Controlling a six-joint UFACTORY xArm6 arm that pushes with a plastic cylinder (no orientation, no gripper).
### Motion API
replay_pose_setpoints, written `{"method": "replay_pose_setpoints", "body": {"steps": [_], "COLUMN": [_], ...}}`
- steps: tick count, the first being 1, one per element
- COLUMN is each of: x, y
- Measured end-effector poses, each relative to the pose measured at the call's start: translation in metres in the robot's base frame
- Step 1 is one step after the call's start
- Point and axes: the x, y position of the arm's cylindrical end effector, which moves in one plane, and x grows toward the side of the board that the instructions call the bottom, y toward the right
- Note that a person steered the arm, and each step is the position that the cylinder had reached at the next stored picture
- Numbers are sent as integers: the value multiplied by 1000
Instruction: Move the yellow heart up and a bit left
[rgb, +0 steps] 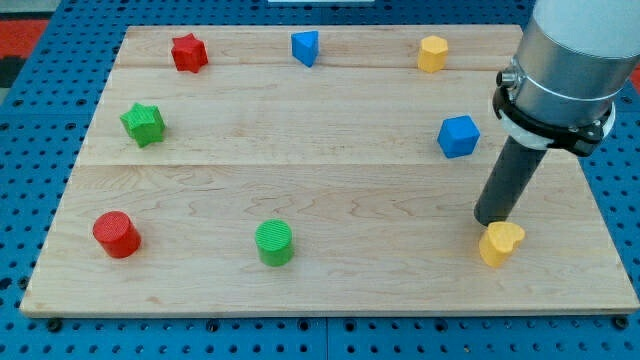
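The yellow heart (500, 243) lies on the wooden board near the view's bottom right. My tip (492, 221) stands just above the heart, at its upper left edge, touching or nearly touching it. The dark rod rises from there toward the view's top right, under the arm's grey body.
A blue cube (458, 136) sits above the tip. A yellow block (432, 53), a blue block (305, 47) and a red star (188, 52) line the top. A green star (143, 123), a red cylinder (117, 234) and a green cylinder (274, 243) lie to the left.
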Motion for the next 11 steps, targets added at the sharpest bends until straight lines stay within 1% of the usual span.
{"method": "replay_pose_setpoints", "body": {"steps": [2, 3, 4, 5, 6, 7, 8, 9, 10, 11], "x": [0, -10, -44, -26, 19, 52, 55, 27, 0, 9], "y": [0, 0, 16, 101, 106, 106, 73, 37, 14, 60]}}
